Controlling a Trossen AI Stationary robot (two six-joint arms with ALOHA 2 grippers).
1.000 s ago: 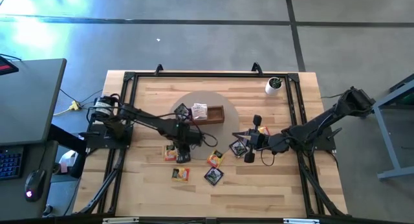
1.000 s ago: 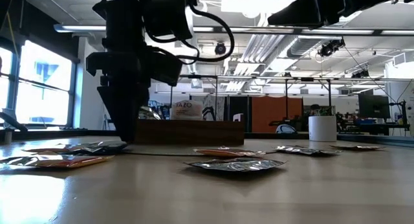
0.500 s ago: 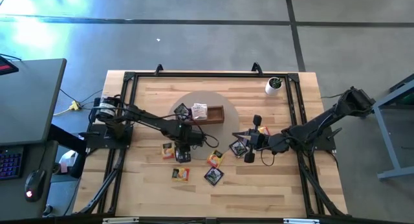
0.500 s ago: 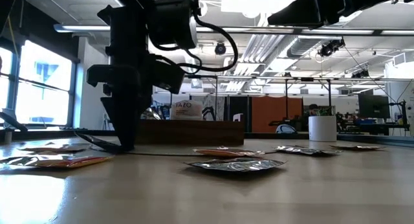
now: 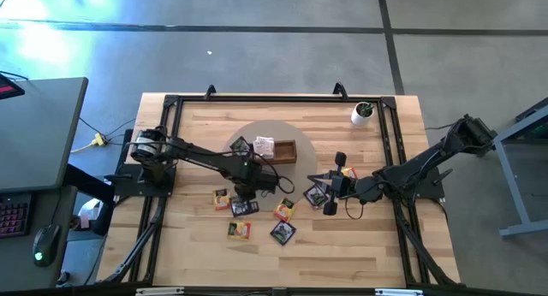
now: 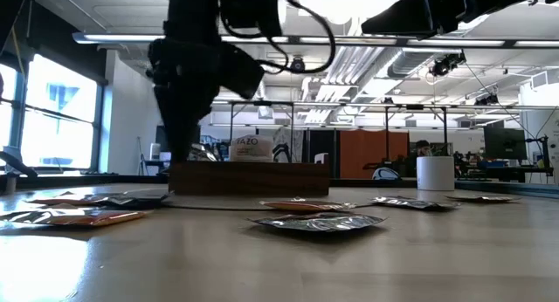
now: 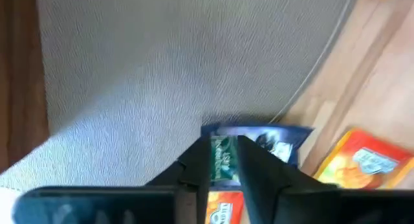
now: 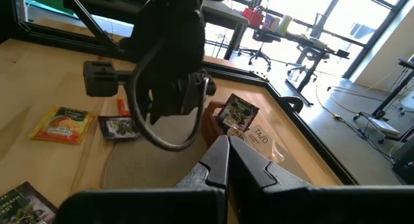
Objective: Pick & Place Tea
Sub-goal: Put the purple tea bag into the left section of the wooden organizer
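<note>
I'm looking at the tea sachets [image 5: 257, 215], scattered flat across the middle of the wooden table [image 5: 205, 125]: an orange one [image 5: 239, 230] nearest me, a black one [image 5: 282, 233] beside it, another orange one [image 5: 284, 210] a little farther in, one dark sachet [image 5: 244, 207] just beside the left gripper. In the left wrist view a green-labelled sachet [image 7: 224, 160] lies flat on the table below that gripper's two dark fingers [image 7: 259, 175], which are slightly open above it. So my left gripper [image 5: 243, 191] isn't holding that sachet, its arm stretched low from the left side of the table, just near of the wooden tray [image 5: 287, 150]. Two sachets already stand inside the tray; the white one [image 8: 260, 138] reads "TAZO", and the same word shows on it in the low view. My right gripper [image 5: 328, 196] has its fingers pressed together with nothing between them, and it hangs over a black sachet [image 5: 315, 196] at centre right, arm reaching in from the right. The tray rests on a round grey mat [image 5: 270, 133]. A white cup [image 5: 362, 114] stands at the far right corner. Beyond the table, I see an open office with windows and ceiling lights.
</note>
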